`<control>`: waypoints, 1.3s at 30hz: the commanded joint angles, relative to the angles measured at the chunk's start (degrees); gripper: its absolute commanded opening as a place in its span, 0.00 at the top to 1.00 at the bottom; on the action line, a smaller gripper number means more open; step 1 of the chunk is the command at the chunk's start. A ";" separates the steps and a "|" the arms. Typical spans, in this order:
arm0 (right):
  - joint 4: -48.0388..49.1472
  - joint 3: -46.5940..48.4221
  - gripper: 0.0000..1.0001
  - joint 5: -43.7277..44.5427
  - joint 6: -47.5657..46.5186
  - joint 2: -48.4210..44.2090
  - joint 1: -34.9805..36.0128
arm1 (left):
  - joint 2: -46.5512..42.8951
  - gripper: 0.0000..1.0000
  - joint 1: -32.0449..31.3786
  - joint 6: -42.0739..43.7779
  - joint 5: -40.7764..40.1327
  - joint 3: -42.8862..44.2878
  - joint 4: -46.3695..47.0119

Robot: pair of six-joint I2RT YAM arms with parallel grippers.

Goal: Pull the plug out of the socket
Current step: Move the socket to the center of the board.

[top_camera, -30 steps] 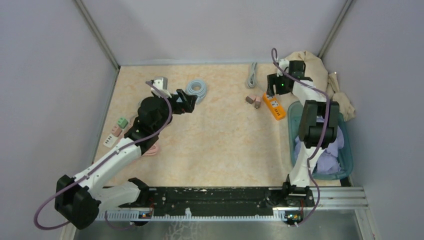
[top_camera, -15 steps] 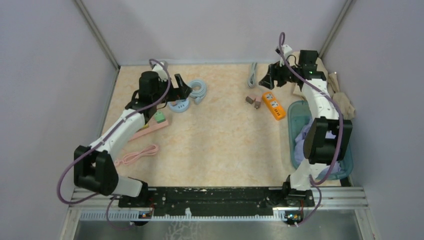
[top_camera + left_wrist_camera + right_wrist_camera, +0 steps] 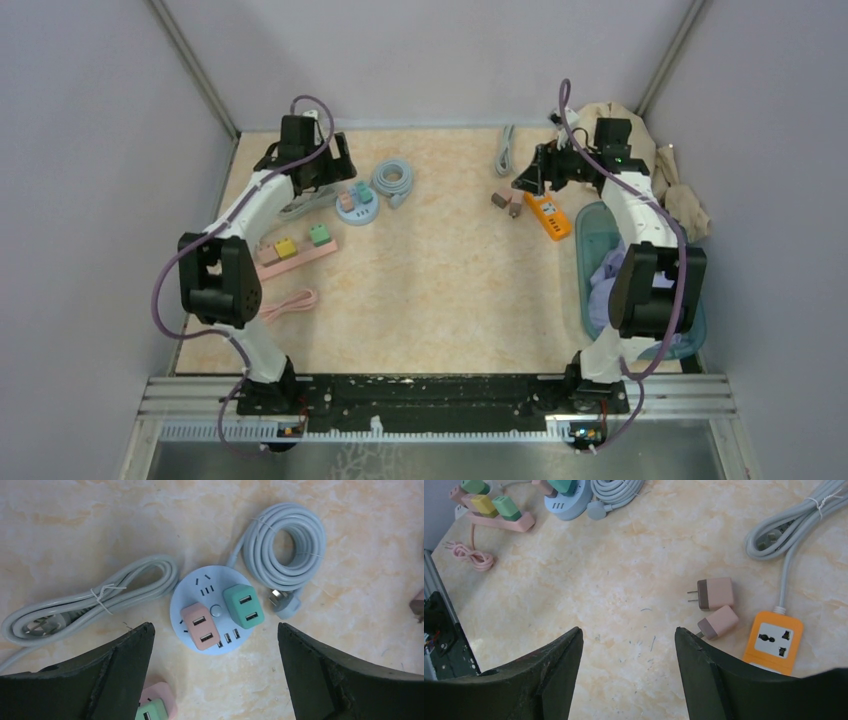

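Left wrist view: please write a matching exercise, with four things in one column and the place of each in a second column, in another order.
Things:
1. pink plug
2. green plug
3. ring-coiled cable
4. tied cable bundle

Places:
A. above and right of the round socket
B. in the socket, right side of the view
C. left of the socket
D. in the socket, left side of the view

Pairs: 1-D, 2-B, 3-A, 4-C

The left arm (image 3: 255,195) and right arm (image 3: 640,205) have white links and bulky black joint housings. A purple cable (image 3: 156,290) loops loosely along each. Both are bolted to a black rail (image 3: 430,392) on a silver frame (image 3: 690,396). The pincer fingers (image 3: 120,680) are dark, blunt wedges.
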 commanded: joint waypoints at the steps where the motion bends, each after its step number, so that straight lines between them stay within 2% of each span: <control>1: 3.06 -0.08 0.33 -2.10 1.28 -3.55 -0.15 | 3.71 0.04 -0.01 -4.11 -6.95 4.49 -7.34; 8: 4.18 -0.70 0.33 -2.65 2.80 -3.38 -0.09 | 7.98 0.19 -0.53 -10.64 -8.58 9.16 -11.86; 13: 4.74 -1.20 0.34 -2.94 3.41 -3.38 -0.10 | 11.89 0.20 -3.06 -11.96 -11.88 14.83 -17.05; 20: 4.84 -1.63 0.34 -2.86 3.59 -4.03 -0.15 | 18.68 0.21 -5.48 -16.20 -22.81 22.64 -28.47; 28: 5.22 -2.50 0.34 -2.81 3.77 -4.26 -0.10 | 17.17 0.29 -5.49 -14.88 -21.39 20.52 -25.40; 32: 5.22 -2.67 0.34 -2.65 3.64 -4.48 -0.10 | 16.58 0.30 -5.49 -14.86 -20.57 19.49 -24.76; 36: 5.33 -3.02 0.34 -2.64 3.59 -4.53 -0.11 | 14.83 0.55 -5.40 -13.51 -18.47 16.34 -20.11; 39: 5.31 -3.08 0.34 -2.60 3.59 -4.58 -0.10 | 14.73 0.58 -5.40 -13.39 -18.45 15.01 -18.99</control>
